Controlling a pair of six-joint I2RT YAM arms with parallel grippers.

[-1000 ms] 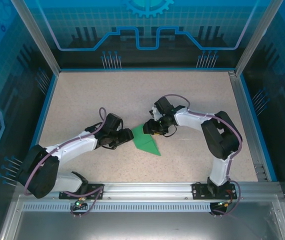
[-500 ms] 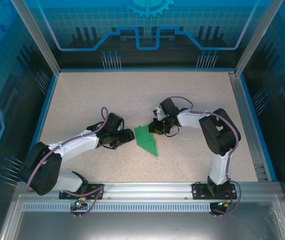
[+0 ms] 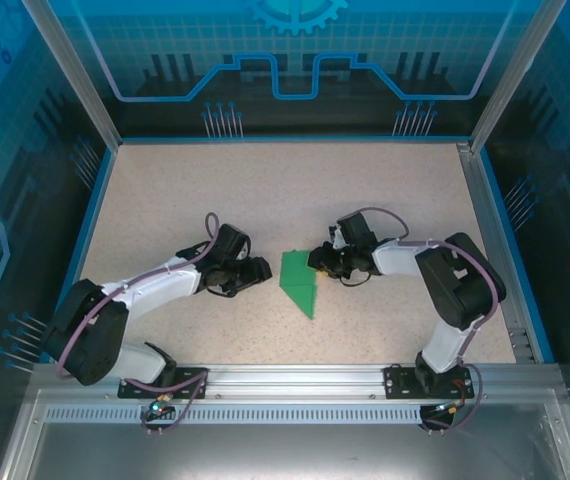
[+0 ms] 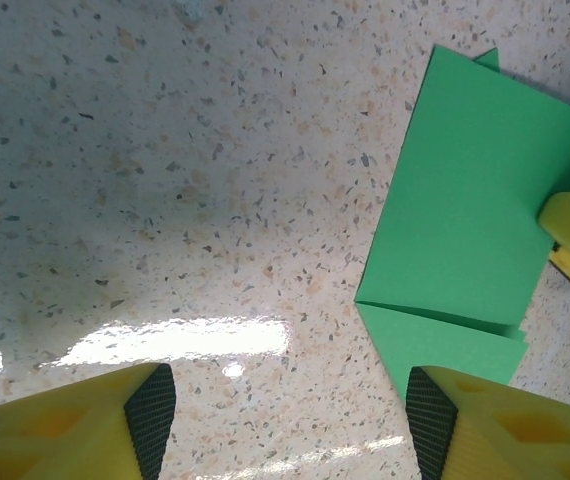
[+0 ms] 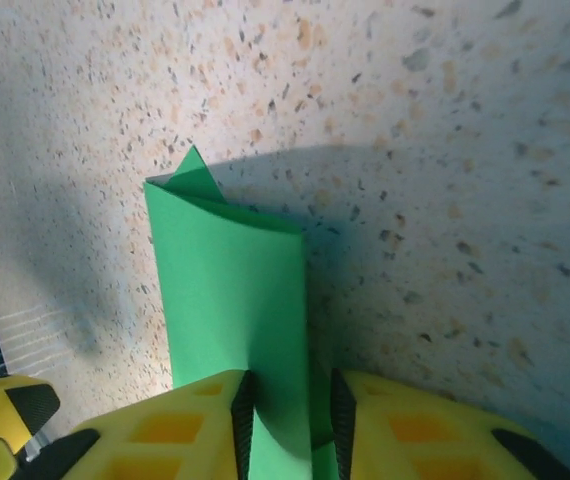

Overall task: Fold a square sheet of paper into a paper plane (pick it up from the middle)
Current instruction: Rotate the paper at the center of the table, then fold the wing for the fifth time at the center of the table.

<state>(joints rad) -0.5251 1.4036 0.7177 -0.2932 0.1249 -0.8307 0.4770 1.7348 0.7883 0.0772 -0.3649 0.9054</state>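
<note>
Top view, sheet of paper: laid partly folded on the table between both grippers, so that either edge can be reached.
Top view, left gripper: placed just beside the sheet's left edge; contact cannot be made out.
Left wrist view, left gripper: fingers seen well apart over bare table; a crease and layered corner are shown, unreadable from above.
Right wrist view, right gripper: a raised fold is taken between narrowed jaws; whether it is clamped cannot be told.

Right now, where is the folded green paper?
In the top view the folded green paper lies mid-table, its right edge between the right gripper's parted fingers, with the open left gripper just to its left.
</note>
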